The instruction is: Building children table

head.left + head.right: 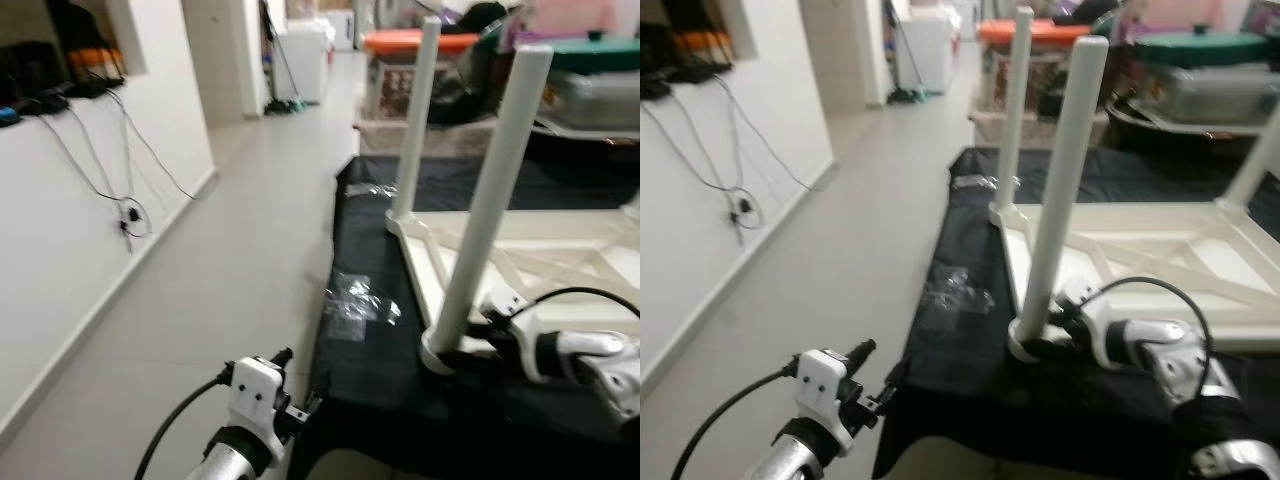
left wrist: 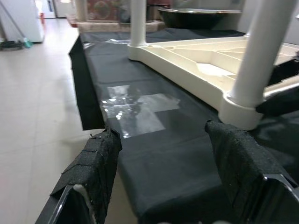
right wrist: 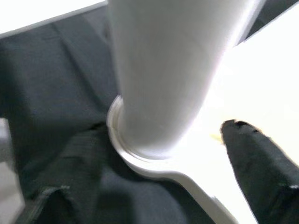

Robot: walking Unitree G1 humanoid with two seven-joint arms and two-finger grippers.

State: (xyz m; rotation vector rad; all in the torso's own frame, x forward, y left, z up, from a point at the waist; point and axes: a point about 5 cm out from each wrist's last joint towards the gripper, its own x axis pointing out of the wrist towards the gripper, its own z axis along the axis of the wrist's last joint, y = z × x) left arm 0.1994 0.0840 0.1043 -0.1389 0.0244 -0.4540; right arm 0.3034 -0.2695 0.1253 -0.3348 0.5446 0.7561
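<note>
Left eye view: the upturned white table (image 1: 540,250) lies on a black cloth (image 1: 380,370) by the tiled floor (image 1: 220,300). The near leg (image 1: 490,200) and far leg (image 1: 415,120) stand upright in corner sockets. The right gripper (image 1: 478,338) reaches the near leg's base.

Right eye view: a third leg (image 1: 1255,165) rises at the far right corner. The left gripper (image 1: 875,385) hangs at the cloth's edge, holding nothing.

Left wrist view: its padded fingers (image 2: 96,168) are spread wide, empty; clear plastic wrap (image 2: 135,109) lies beyond.

Right wrist view: fingers (image 3: 257,163) straddle the near leg's socket collar (image 3: 135,154), parted, contact unclear.

Progress: three legs appear seated; the fourth corner is out of frame. Tightening and righting the table probably remain.
</note>
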